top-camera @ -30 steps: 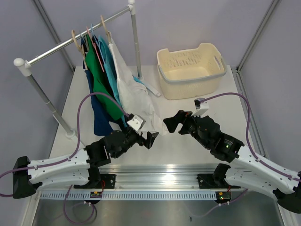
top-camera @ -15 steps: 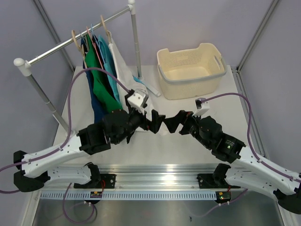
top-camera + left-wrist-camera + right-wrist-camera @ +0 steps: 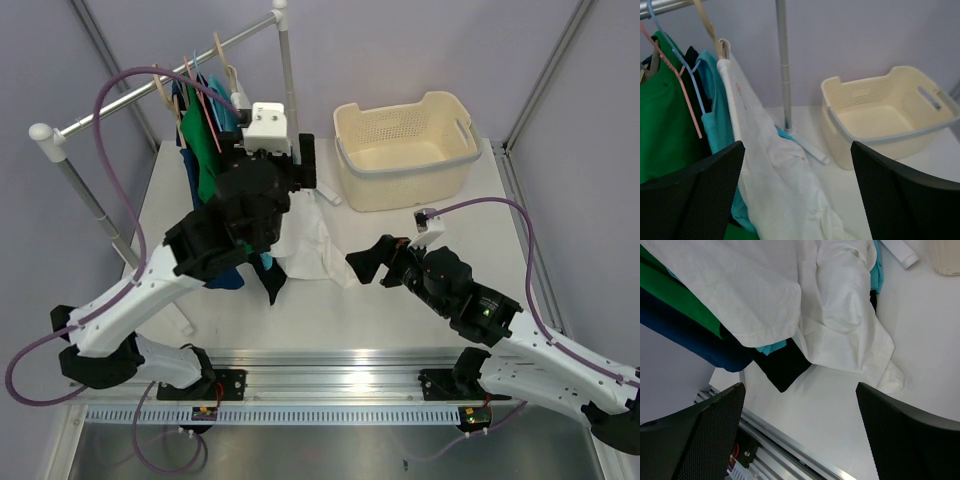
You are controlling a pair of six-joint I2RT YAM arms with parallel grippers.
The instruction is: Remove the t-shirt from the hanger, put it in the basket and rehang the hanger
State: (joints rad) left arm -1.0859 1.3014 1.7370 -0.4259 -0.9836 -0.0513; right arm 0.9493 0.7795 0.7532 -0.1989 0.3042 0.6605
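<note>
The white t-shirt [image 3: 757, 145] hangs at the right end of the row on the rail, and its lower part lies crumpled on the table [image 3: 305, 240]. Its pale wooden hanger [image 3: 707, 22] shows above the collar, also seen from above [image 3: 222, 52]. My left gripper [image 3: 275, 160] is raised beside the rack. It is open [image 3: 796, 147], facing the shirt and holding nothing. Well above the table, my right gripper [image 3: 375, 262] is open [image 3: 800, 390] just short of the shirt's hem [image 3: 850, 335].
Green [image 3: 665, 115], light blue [image 3: 715, 110] and dark shirts hang left of the t-shirt on thin pink and blue hangers. The rack's upright post [image 3: 782, 65] stands just behind the t-shirt. A cream basket [image 3: 405, 150] sits at the back right. Dark hems [image 3: 782, 367] trail onto the table.
My left arm has lifted from well above the table and swung back up to the rack. The right arm has stayed where it was.
</note>
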